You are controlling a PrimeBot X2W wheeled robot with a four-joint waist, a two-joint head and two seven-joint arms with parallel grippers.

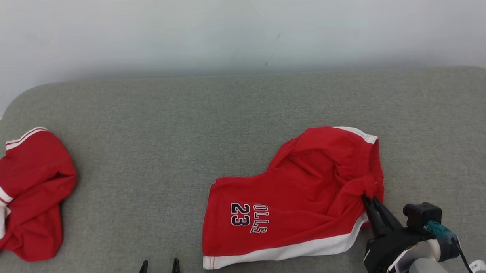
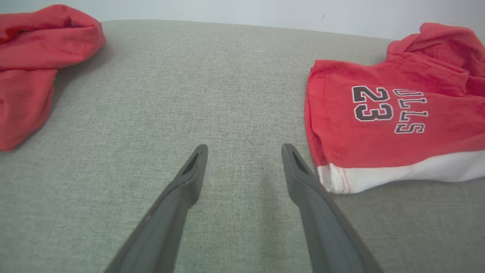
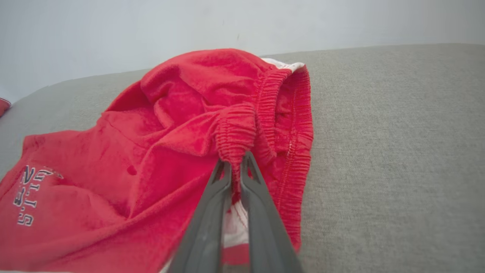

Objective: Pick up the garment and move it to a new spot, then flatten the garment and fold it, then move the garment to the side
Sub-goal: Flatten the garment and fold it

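Note:
The garment is a pair of red shorts with a white hem and "23" lettering, lying crumpled right of centre on the grey cushion. My right gripper is shut on its gathered elastic waistband at the garment's right edge; in the right wrist view the fingers pinch the bunched band between them at the gripper. My left gripper stands open at the bottom edge, left of the garment's white hem corner. The left gripper has nothing between its fingers.
A second red and white garment lies crumpled at the cushion's left edge, also seen as a red heap in the left wrist view. The grey cushion runs to a pale wall behind. Bare fabric lies between the two garments.

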